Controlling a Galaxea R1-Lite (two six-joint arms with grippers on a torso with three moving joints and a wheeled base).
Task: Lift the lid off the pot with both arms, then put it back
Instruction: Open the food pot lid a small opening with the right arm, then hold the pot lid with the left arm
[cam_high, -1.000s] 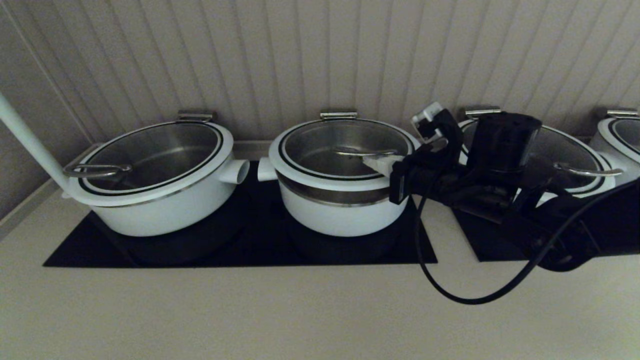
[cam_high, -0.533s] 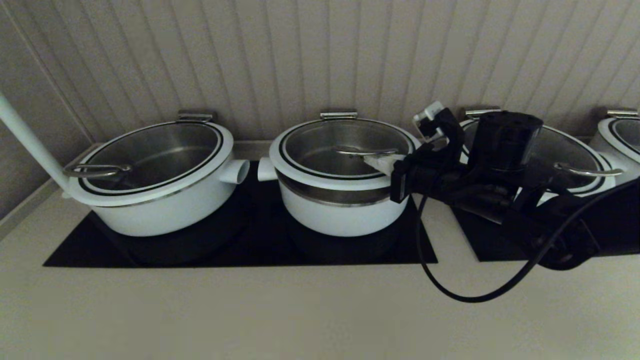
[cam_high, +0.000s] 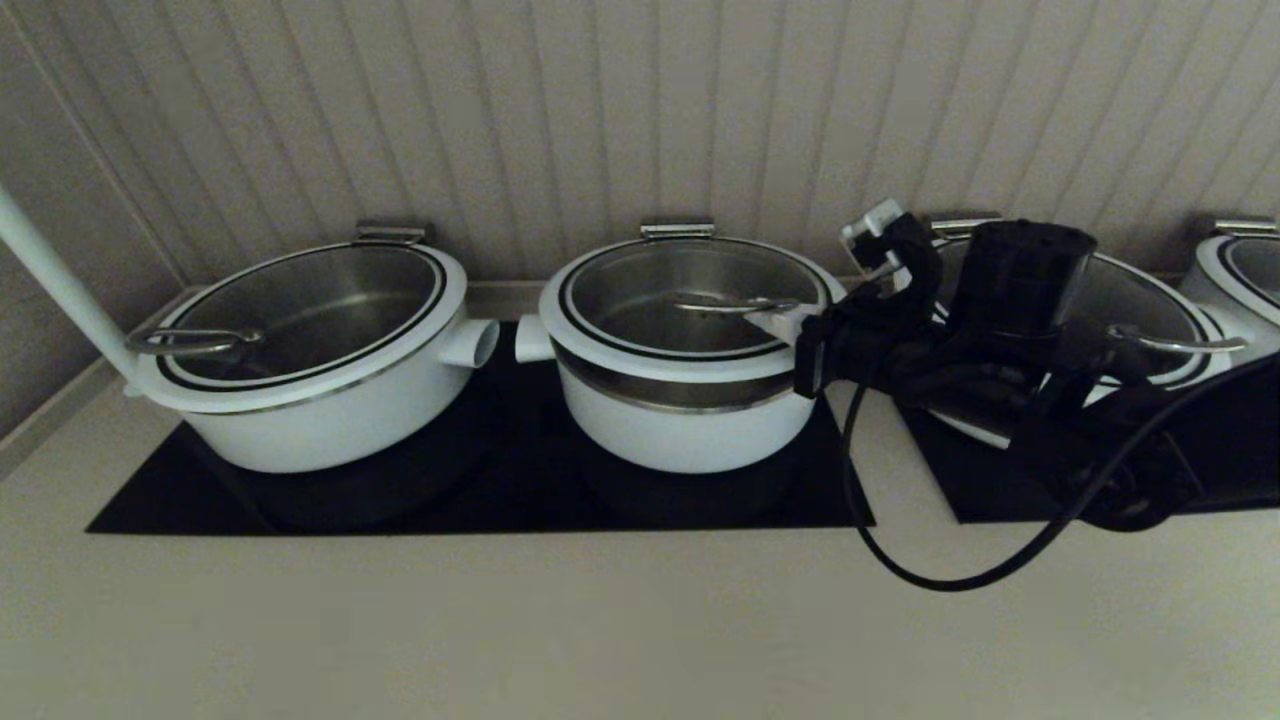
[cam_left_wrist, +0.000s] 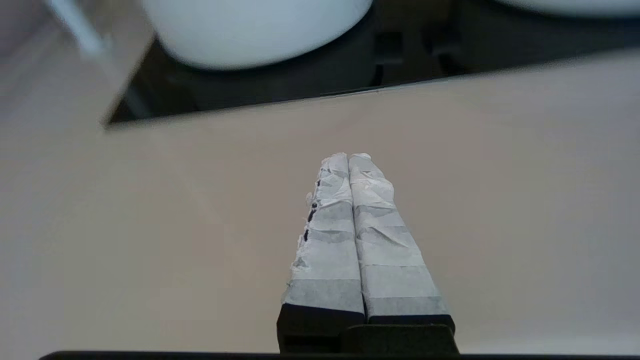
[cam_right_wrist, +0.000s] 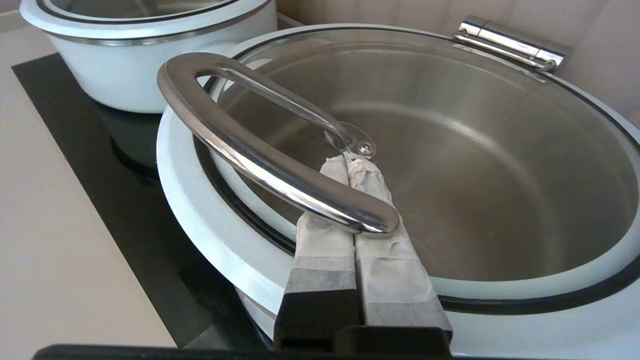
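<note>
The pot stands in the middle of the row on the black hob, a short white stub at each side. Its glass lid is raised a little at the front, steel hinge at the wall side. The right gripper reaches in from the right. In the right wrist view that gripper is shut, its taped fingers passing under the lid's steel loop handle, holding nothing. The left gripper is shut and empty over the beige counter in front of the hob, outside the head view.
A wider white pot sits to the left and another behind the right arm, with a further one at the far right. A white pole slants at the left. The arm's cable loops over the counter.
The right arm has shifted a little to the right, and its fingertips have drawn back with it under the handle. The lid and pots have not moved.
</note>
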